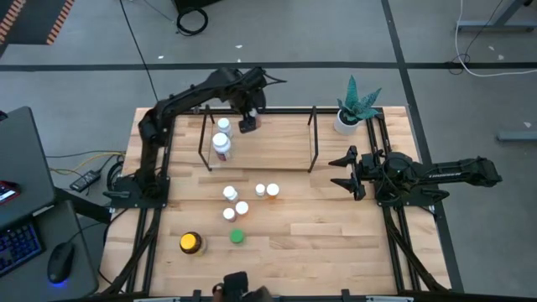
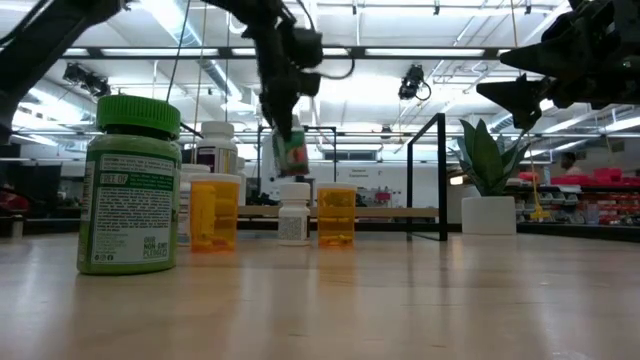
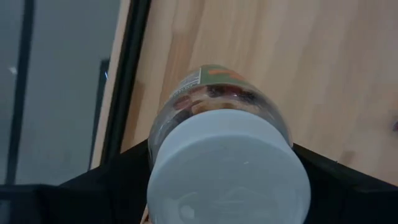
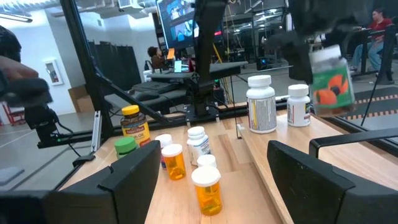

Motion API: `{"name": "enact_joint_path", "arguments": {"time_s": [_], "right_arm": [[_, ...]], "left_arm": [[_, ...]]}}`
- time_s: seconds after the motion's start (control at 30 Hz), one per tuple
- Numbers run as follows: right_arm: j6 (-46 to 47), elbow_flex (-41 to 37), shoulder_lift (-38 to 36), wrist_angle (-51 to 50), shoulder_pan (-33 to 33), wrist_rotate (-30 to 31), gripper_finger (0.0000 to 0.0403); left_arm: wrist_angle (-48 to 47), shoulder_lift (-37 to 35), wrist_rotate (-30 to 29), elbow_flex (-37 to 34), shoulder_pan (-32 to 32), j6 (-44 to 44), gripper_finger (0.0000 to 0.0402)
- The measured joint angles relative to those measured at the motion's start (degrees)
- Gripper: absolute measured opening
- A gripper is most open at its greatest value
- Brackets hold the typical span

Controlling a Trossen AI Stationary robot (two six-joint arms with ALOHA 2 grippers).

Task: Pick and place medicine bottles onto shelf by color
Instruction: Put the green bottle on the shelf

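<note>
My left gripper (image 1: 247,124) reaches over the shelf (image 1: 277,151), a black rod frame on a light wood base, and is shut on a clear medicine bottle (image 2: 290,150) with a white cap and a green-and-red label. Two white bottles (image 1: 221,136) stand on the shelf's left part. Several more bottles stand on the table: white and orange ones (image 1: 247,200), a green-capped one (image 1: 237,236) and an amber one (image 1: 190,243). My right gripper (image 1: 338,171) waits open at the table's right side, touching nothing. My left gripper holds the clear bottle by its upper body just under the white cap (image 3: 230,168), pinched between the two fingers (image 3: 124,177), one on each side. The fingers come from above, pointing down. The bottle hangs below them, lifted clear above the shelf's wood base (image 3: 298,74), slightly tilted.
A white pot with a green plant (image 1: 352,111) stands at the table's far right corner. The shelf's middle and right part (image 1: 285,143) is bare wood. Black arm rails (image 1: 394,243) run along both table sides. Bare table lies to the right of the bottles (image 1: 336,226).
</note>
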Motion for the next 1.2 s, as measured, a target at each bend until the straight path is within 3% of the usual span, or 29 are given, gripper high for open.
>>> {"name": "enact_joint_path", "arguments": {"time_s": [0.7, 1.2], "right_arm": [[0.0, 0.0, 0.0, 0.0, 0.0, 0.0, 0.0303], [0.0, 0.0, 0.0, 0.0, 0.0, 0.0, 0.0303]], "left_arm": [[-5.5, 3.7, 2.8, 0.0, 0.7, 0.1, 0.0309], [0.6, 3.7, 2.6, 0.0, -0.6, -0.9, 0.0309]]}}
